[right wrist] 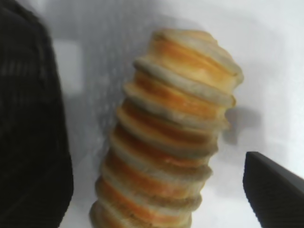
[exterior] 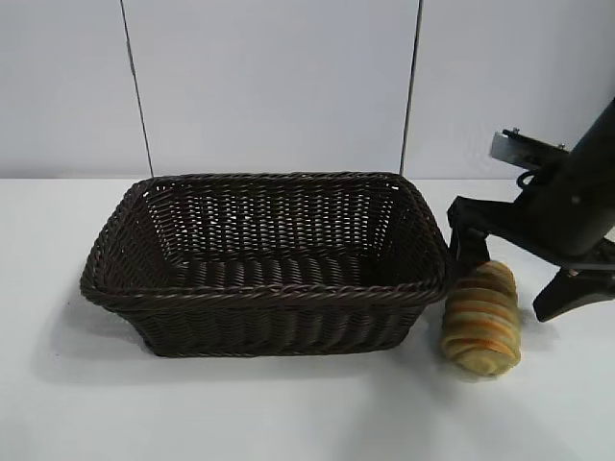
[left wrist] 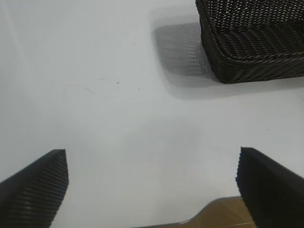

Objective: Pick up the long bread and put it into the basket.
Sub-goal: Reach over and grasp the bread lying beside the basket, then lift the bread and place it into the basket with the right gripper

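We straddle the long bread (exterior: 481, 319) beside the basket (exterior: 264, 296) with the right gripper (exterior: 514, 274) unclenched, grasping nothing; the jaws must pinch shut next.

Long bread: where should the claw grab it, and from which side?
Grip the long bread across its narrow middle, coming from above. It lies flat on the table beside the basket, its long axis running away from the camera, so fingers straddle its two long sides. The right claw is already over it, open.

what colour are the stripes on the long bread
Orange-brown stripes across a golden-tan long bread, clearest in the right wrist view.
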### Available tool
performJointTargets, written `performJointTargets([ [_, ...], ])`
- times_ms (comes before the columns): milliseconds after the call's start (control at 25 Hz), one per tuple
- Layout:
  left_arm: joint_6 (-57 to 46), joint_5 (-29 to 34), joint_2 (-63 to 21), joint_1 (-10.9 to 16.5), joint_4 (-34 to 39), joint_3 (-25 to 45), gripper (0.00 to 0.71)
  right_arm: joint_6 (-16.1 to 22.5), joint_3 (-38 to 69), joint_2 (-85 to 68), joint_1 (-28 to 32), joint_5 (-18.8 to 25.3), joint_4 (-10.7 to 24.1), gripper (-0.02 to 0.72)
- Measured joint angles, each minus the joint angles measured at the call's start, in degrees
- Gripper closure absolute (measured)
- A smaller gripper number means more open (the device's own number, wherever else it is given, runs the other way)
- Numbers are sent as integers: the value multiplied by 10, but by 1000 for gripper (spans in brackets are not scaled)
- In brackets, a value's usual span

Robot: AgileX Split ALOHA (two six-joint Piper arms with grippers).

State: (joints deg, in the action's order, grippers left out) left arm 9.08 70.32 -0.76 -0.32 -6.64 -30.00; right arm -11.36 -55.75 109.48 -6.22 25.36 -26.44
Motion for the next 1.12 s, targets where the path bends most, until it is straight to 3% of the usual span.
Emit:
performJointTargets([
  [160, 0, 0, 0, 0, 0, 0, 16, 21, -5, 3, -3, 4, -3, 426],
  [280, 0, 0, 0, 0, 0, 0, 16, 35, -20, 6, -3, 25, 6, 528],
  [480, 0, 0, 0, 0, 0, 0, 16, 58, -63, 1, -3, 69, 42, 556],
  [800, 0, -15, 0, 0, 0, 4, 16, 138, -161, -47, -3, 179, 148, 564],
  [1120, -4, -47, 0, 0, -3, 20, 16, 143, -239, -60, -5, 258, 152, 566],
])
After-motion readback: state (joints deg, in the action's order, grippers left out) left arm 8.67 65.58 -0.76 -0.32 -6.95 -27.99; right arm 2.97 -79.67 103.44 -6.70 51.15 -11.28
